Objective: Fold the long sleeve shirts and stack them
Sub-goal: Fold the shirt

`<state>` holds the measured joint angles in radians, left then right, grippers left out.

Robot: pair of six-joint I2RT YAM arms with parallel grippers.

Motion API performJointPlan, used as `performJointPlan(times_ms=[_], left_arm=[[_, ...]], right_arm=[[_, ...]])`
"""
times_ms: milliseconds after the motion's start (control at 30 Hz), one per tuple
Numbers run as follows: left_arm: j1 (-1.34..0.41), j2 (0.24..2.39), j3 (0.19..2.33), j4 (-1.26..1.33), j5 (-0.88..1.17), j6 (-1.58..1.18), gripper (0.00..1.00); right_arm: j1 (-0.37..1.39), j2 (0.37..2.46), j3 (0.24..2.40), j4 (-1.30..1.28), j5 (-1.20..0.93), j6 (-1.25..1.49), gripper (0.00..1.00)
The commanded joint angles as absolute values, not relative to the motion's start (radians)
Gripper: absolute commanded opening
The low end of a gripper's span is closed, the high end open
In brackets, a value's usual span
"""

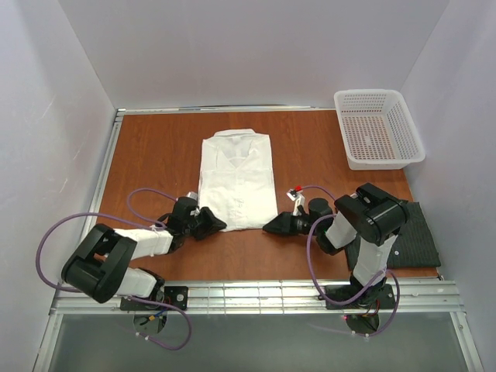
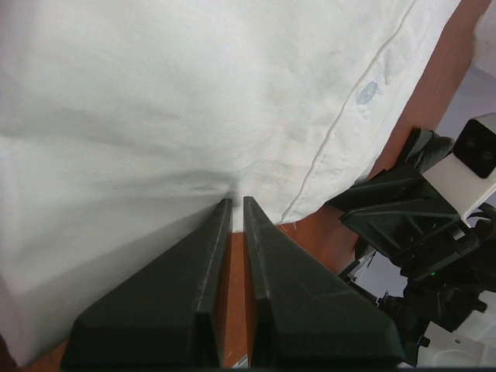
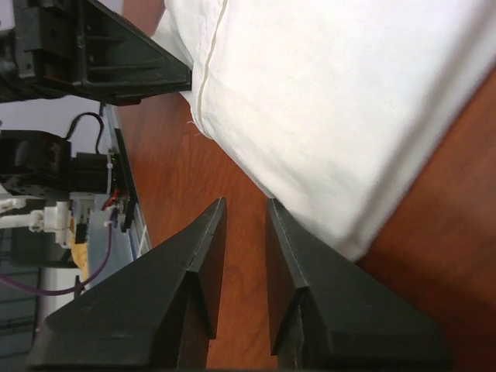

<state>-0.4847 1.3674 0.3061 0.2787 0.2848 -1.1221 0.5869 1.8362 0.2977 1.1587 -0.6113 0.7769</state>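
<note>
White shirt (image 1: 237, 180): folded into a neat tall block, collar at the far end, button strip down the front, lying flat just ahead of both grippers. Near hem touches the L gripper (image 1: 219, 225) tips & bunches a bit there. Near corner sits just beside the R gripper (image 1: 267, 228). Dark gray shirt (image 1: 415, 236): flat, off to the right of the R gripper, well apart from the white one.

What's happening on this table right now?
Two robot arms are working on a folded white shirt in the middle of the table. The left gripper just touches its near hem, where the cloth puckers. The right gripper sits at the shirt's near right corner, jaws narrowly apart and empty. A dark shirt lies under the right arm, not yet stacked.
</note>
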Motion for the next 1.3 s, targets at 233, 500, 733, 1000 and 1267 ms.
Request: performJointPlan(times_ms=[233,500,733,1000,1267], left_arm=[[-0.463,1.243,0.302,0.103,0.193,-1.058,0.1],[-0.463,1.258,0.339,0.077,0.19,-1.028,0.1],[-0.463,1.259,0.337,0.074,0.181,-1.028,0.1],[-0.463,1.261,0.334,0.058,0.161,-1.031,0.1],[-0.462,1.235,0.321,0.023,0.123,-1.045,0.1]], right_arm=[[0.474,1.89,0.14,1.501,-0.712,0.948,0.17],[0.617,1.632,0.376,0.977,-0.621,0.742,0.17],[0.699,1.819,0.589,0.973,-0.617,0.775,0.17],[0.703,1.913,0.548,0.908,-0.558,0.706,0.17],[0.626,1.918,0.42,0.879,-0.543,0.629,0.16]])
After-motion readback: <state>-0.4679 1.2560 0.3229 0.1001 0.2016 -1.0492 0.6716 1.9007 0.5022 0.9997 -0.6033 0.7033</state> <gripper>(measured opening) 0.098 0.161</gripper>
